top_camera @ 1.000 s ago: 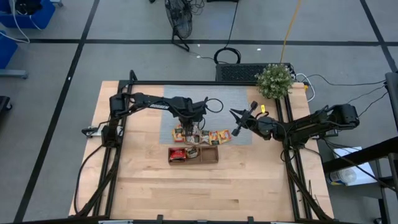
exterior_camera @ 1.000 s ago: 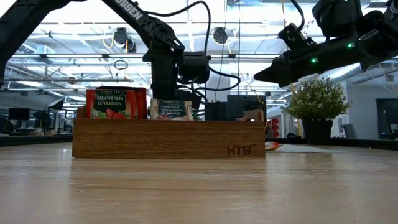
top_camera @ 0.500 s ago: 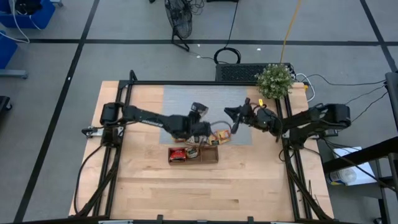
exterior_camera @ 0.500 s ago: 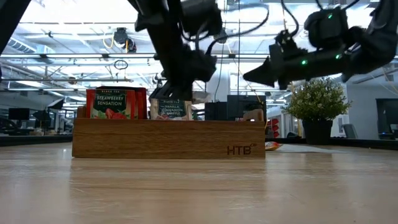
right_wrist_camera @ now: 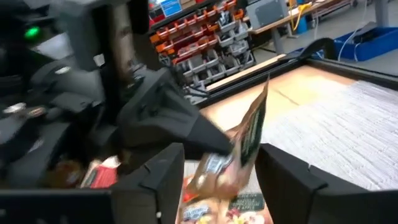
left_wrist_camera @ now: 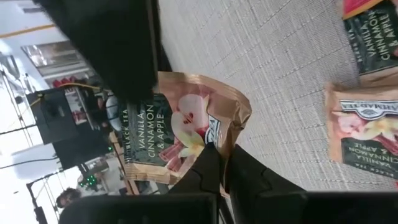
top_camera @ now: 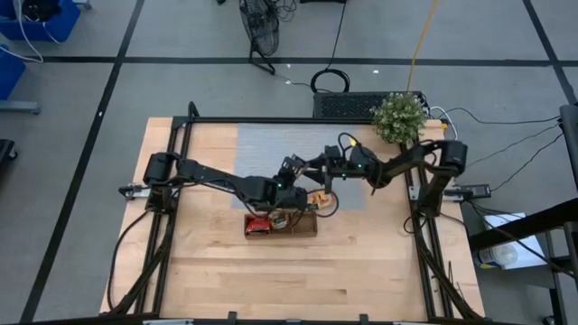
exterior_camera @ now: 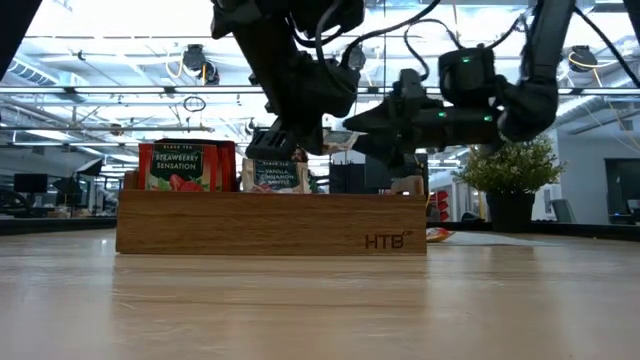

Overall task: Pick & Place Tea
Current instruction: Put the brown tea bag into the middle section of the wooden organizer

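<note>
right tool (right_wrist_camera: 214,177) newly in beside left tool (left_wrist_camera: 221,171), now part open; left wrist view alone: left tool pinching vanilla packet (left_wrist_camera: 180,134)

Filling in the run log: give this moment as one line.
left gripper: shut on vanilla tea packet | right gripper: open around same packet | tray: strawberry packets inside

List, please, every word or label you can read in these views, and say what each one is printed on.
"STRAWBERRY SENSATION": red packet standing in the wooden tray.
"HTB": tray front.
"BLACK TEA VANILLA CINNAMON & APPLE": packet pinched by the left gripper.
"VANILLA CINNAMON": loose packet on the mat.
Remaining print: too blurred.
</note>
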Controlling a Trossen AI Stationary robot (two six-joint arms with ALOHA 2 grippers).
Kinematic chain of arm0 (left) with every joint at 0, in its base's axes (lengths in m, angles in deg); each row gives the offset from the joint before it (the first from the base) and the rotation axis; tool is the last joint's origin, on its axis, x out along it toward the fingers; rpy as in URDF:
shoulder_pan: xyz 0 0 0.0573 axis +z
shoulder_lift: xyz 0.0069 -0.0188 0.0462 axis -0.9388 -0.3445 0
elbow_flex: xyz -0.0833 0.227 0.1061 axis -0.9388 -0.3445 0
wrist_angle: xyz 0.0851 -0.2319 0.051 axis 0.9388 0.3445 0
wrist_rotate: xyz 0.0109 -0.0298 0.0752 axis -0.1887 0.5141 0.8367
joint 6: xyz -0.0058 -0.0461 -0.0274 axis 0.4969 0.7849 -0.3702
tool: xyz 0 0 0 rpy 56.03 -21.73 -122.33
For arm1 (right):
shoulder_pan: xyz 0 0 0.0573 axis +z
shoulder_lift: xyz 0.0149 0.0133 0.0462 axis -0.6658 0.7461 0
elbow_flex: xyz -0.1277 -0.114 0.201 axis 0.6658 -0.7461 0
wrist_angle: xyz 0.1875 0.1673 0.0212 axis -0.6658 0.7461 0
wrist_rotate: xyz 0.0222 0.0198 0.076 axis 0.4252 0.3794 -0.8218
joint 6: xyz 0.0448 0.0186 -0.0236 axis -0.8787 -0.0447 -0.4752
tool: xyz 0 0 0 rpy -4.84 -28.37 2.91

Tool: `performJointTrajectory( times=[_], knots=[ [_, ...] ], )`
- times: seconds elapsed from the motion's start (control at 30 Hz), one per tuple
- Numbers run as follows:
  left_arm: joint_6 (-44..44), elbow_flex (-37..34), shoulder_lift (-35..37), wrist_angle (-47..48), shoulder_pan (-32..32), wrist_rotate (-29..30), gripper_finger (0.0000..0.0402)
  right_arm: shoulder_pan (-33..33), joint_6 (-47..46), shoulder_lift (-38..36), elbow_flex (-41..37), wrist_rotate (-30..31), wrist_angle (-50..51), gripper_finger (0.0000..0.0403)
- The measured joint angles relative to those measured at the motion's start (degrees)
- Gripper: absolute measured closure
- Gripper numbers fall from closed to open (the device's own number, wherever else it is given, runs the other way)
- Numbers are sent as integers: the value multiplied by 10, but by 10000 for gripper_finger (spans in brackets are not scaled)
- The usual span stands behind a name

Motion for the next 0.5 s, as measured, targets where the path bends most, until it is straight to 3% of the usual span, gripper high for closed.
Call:
performJointTrajectory(
  times=[0.1, 0.23, 0.33, 0.43, 0.5],
  knots=[
    [5, 0, 0, 2, -1, 0, 389, 1, 0, 13, 16, 1, 0, 219],
    [28, 0, 0, 16, -1, 0, 389, 1, 0, 16, 20, 3, -19, 248],
    [40, 0, 1, 21, -1, 0, 389, 1, 4, 15, 20, 2, -21, 297],
    [41, 0, 1, 21, -1, -1, 389, 1, 35, 15, 20, -5, -5, 373],
    [44, 0, 1, 19, -1, -9, 389, 2, 50, 15, 20, -14, 9, 392]
  ],
)
